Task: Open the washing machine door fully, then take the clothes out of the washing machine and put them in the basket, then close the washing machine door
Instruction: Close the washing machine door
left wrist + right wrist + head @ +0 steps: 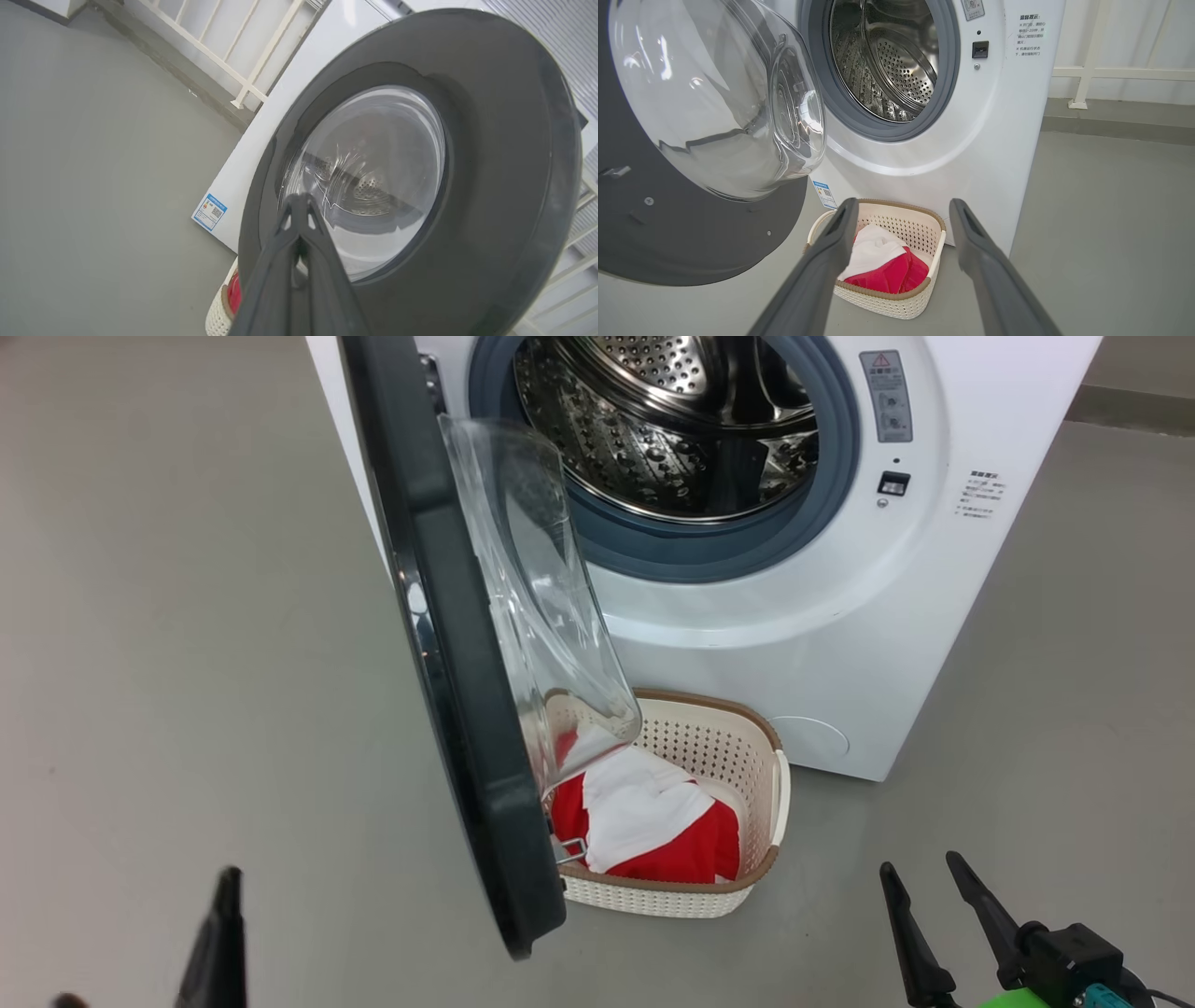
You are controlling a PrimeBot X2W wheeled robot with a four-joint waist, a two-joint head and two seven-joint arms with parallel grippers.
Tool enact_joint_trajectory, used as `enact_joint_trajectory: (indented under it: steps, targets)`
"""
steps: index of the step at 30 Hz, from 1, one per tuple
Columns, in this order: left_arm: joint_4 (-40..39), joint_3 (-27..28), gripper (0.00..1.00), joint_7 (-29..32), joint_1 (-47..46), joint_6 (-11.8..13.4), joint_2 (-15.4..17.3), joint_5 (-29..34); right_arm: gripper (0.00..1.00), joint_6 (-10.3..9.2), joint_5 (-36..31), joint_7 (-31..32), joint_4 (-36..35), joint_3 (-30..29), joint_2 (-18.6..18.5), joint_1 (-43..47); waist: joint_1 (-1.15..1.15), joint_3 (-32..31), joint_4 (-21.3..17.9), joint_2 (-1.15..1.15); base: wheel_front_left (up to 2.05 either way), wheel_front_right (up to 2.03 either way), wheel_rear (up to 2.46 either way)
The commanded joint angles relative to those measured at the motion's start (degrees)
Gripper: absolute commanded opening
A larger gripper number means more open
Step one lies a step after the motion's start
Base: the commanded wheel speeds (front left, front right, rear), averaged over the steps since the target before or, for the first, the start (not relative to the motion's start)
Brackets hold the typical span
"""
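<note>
At the lower left, the left hand (227, 896), fingers pressed together on nothing, hovers apart from the outer face of the washing machine door (448, 644). The door stands swung out edge-on, ahead and to the right of this hand. I judge this the nearer hand for pushing the door shut. Beyond the door, the clothes (644, 821) lie in the basket (719, 747) on the floor before the washing machine (794, 616). Its drum (653, 439) looks empty. At the lower right, the right hand (920, 863) is spread open, empty.
</note>
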Motion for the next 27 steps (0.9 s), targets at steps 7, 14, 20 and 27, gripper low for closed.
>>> enact_joint_trajectory:
  steps: [7, 14, 20, 27]
  targets:
    - [-9.9, -4.1, 0.0, 0.3, -3.7, -0.3, 9.2, -31.4, 1.0, 0.36, 0.9, -0.4, -1.2, 1.8, -0.6, -2.2, 0.0, 1.1, -1.5, 0.0, 0.0, 0.0, 0.0]
    - [-15.4, -3.0, 0.0, 18.2, -4.0, -0.3, 13.3, -49.7, 1.0, 0.36, 0.8, -0.4, -1.4, 1.7, -0.6, -2.7, 0.0, 2.1, -3.1, 0.0, 0.0, 0.0, 0.0]
    - [-14.7, 2.6, 0.0, 29.2, -5.2, -0.3, 10.7, -50.8, 1.0, 0.36, 0.8, -0.4, -1.5, 1.7, -0.6, -3.5, 0.0, 3.2, -4.5, 0.0, 0.0, 0.0, 0.0]
    - [-13.6, 5.5, 0.0, 36.4, -8.5, -0.3, 5.8, -47.7, 1.0, 0.36, 0.7, -0.4, -1.9, 1.5, -0.6, -4.5, 0.0, 5.1, -6.6, 0.0, 0.0, 0.0, 0.0]
